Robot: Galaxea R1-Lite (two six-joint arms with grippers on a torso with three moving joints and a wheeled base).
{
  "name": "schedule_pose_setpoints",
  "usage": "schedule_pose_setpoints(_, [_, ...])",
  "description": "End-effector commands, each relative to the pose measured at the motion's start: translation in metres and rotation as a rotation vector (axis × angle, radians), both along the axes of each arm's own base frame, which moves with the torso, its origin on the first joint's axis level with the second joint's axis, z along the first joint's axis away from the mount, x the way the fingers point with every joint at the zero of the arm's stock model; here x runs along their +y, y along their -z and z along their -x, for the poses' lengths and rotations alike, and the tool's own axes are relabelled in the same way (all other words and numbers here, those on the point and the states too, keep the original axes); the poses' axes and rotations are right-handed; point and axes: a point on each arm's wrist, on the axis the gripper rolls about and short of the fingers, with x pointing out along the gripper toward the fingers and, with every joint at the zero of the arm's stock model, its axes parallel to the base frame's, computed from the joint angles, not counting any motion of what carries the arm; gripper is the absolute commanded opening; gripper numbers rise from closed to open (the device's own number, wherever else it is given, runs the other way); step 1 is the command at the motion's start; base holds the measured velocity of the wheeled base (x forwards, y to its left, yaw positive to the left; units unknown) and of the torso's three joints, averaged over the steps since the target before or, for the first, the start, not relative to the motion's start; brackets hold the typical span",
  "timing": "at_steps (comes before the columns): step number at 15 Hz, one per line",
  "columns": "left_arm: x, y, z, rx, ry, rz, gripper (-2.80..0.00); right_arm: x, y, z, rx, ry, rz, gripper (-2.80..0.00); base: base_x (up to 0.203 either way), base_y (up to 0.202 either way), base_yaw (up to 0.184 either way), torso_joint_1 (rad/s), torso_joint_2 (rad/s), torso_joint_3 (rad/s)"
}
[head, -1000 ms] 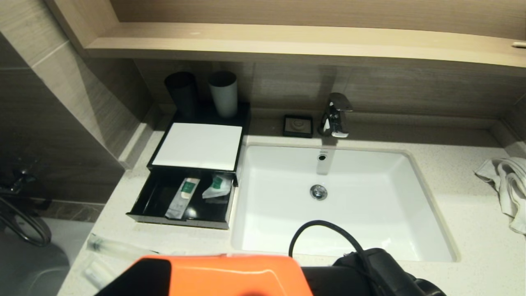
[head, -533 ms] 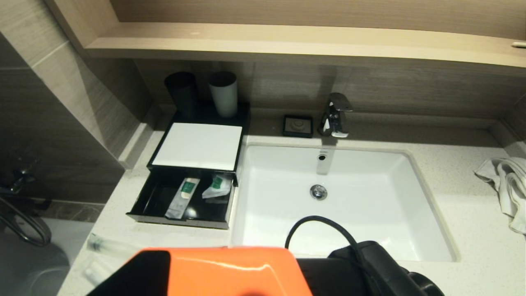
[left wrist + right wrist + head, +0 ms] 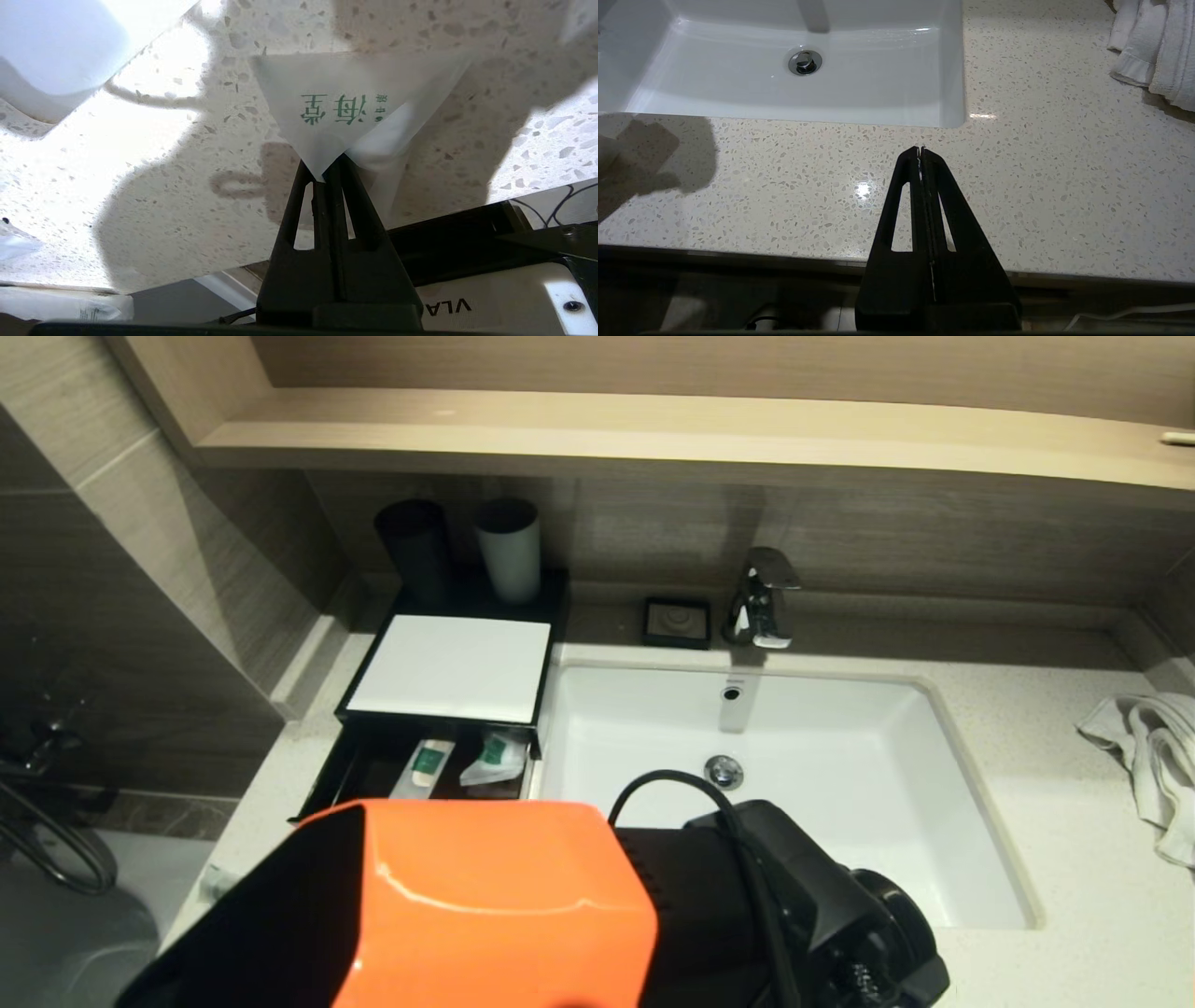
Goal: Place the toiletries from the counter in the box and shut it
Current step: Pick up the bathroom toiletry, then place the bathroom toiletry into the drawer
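My left gripper (image 3: 322, 170) is shut on one corner of a translucent-white packet (image 3: 345, 102) with green lettering, one of the toiletries, which hangs above the speckled counter (image 3: 154, 196). In the head view my orange and black left arm (image 3: 467, 905) hides that gripper and the counter's front left. The box (image 3: 448, 667) stands left of the basin with its drawer (image 3: 322, 789) pulled out. Two packets (image 3: 428, 761) (image 3: 495, 758) with green labels lie inside it. Another packet (image 3: 60, 305) rests on the counter. My right gripper (image 3: 921, 150) is shut and holds nothing, over the counter's front edge.
The white basin (image 3: 840, 821) fills the middle of the counter, with a chrome tap (image 3: 764, 597) and a black soap dish (image 3: 677, 621) behind it. Two tall cups (image 3: 415, 546) (image 3: 509, 546) stand on the back of the box. A towel (image 3: 1148, 747) lies at the far right.
My left arm has moved forward toward the drawer. It now covers the drawer's front and the long packets on the counter's front left.
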Motion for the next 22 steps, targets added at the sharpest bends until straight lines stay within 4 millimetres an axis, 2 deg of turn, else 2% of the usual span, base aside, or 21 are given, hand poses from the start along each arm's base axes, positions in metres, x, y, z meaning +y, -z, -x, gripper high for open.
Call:
schedule_pose_setpoints(1, [0.003, 0.001, -0.006, 0.003, -0.020, -0.008, -2.80, 0.000, 0.000, 0.000, 0.000, -0.001, 0.000, -2.80, 0.000, 0.000, 0.000, 0.000, 0.00, 0.000])
schedule_pose_setpoints(8, [0.005, -0.003, -0.009, -0.010, -0.035, 0.005, -2.80, 0.000, 0.000, 0.000, 0.000, -0.001, 0.000, -2.80, 0.000, 0.000, 0.000, 0.000, 0.00, 0.000])
schedule_pose_setpoints(12, [0.012, -0.025, -0.006, -0.029, -0.036, 0.052, -2.80, 0.000, 0.000, 0.000, 0.000, -0.001, 0.000, -2.80, 0.000, 0.000, 0.000, 0.000, 0.00, 0.000])
schedule_pose_setpoints(16, [0.017, -0.039, -0.005, -0.041, -0.040, 0.082, -2.80, 0.000, 0.000, 0.000, 0.000, -0.001, 0.000, -2.80, 0.000, 0.000, 0.000, 0.000, 0.00, 0.000])
schedule_pose_setpoints(22, [0.023, -0.044, -0.013, -0.048, -0.064, 0.093, -2.80, 0.000, 0.000, 0.000, 0.000, -0.001, 0.000, -2.80, 0.000, 0.000, 0.000, 0.000, 0.00, 0.000])
